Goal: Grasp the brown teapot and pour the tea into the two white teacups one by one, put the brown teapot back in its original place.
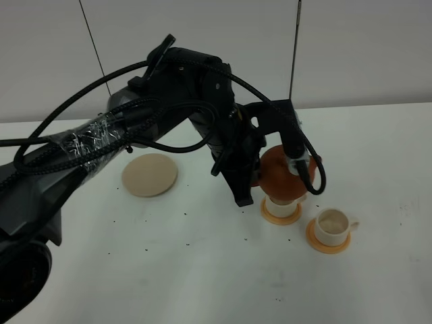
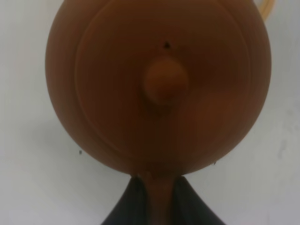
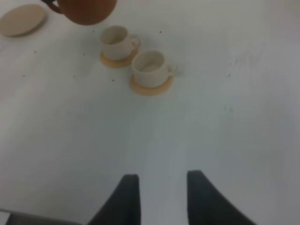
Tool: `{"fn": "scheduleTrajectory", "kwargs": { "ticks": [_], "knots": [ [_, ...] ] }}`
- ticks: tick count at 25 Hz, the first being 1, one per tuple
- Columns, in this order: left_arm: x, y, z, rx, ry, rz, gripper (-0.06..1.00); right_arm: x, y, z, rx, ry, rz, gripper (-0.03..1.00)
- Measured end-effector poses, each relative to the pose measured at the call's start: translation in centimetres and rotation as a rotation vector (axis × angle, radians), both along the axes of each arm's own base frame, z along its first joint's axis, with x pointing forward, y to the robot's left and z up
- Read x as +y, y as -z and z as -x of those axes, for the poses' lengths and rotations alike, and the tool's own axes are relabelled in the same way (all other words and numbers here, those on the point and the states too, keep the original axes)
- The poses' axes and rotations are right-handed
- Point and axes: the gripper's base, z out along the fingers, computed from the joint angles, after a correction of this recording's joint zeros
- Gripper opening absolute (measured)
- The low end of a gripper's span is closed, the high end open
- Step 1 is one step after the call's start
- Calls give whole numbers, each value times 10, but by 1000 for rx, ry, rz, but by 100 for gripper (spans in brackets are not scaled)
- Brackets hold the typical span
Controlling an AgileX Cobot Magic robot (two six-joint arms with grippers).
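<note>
My left gripper [image 1: 254, 177] is shut on the handle of the brown teapot [image 1: 280, 177] and holds it in the air right above the left white teacup [image 1: 281, 205]. In the left wrist view the teapot [image 2: 159, 84] fills the frame, and the dark fingers [image 2: 125, 208] clamp its handle. The right white teacup [image 1: 332, 225] stands uncovered beside it. The right wrist view shows both cups [image 3: 117, 41] [image 3: 149, 68] and the teapot's underside [image 3: 86, 10]. My right gripper [image 3: 161, 197] is open and empty above bare table. The round beige saucer [image 1: 150, 175] lies bare. No tea shows.
Each cup sits on a small orange coaster [image 1: 280, 215] [image 1: 328, 244]. The white table [image 1: 202, 270] carries small dark specks. My thick left arm [image 1: 101, 142] with its cables crosses over the table's left half. A white wall stands behind.
</note>
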Motion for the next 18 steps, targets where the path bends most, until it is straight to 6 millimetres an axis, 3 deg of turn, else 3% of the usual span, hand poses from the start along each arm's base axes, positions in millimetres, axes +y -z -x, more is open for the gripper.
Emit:
{"fn": "scheduleTrajectory", "kwargs": {
  "ticks": [7, 15, 18],
  "knots": [
    [-24, -1, 13, -104, 99, -42, 17, 0, 0, 0, 0, 0, 0, 24],
    [-45, 35, 10, -195, 150, -120, 17, 0, 0, 0, 0, 0, 0, 24],
    [-50, 38, 6, -250, 169, -111, 17, 0, 0, 0, 0, 0, 0, 24]
  ]
}}
